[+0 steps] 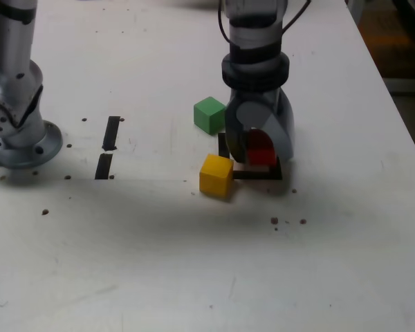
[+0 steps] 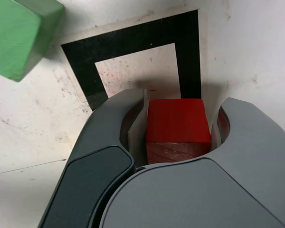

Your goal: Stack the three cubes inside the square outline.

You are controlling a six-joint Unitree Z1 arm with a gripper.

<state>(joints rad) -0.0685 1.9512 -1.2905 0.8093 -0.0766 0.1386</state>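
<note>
From the exterior view's left, past the two tape strips (image 1: 107,146), the green cube (image 1: 209,114) and yellow cube (image 1: 216,176) wait beside the square outline (image 1: 256,174), where the gripper (image 1: 261,153), clamped on the red cube (image 1: 261,148), should lower squarely onto the white centre before releasing.

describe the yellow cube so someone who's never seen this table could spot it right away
On the white table, find the gripper over the black square outline. The yellow cube sits just outside it, on the exterior view's left. It is nearest the camera; the green cube lies farther back, the red cube is gripped.
</note>
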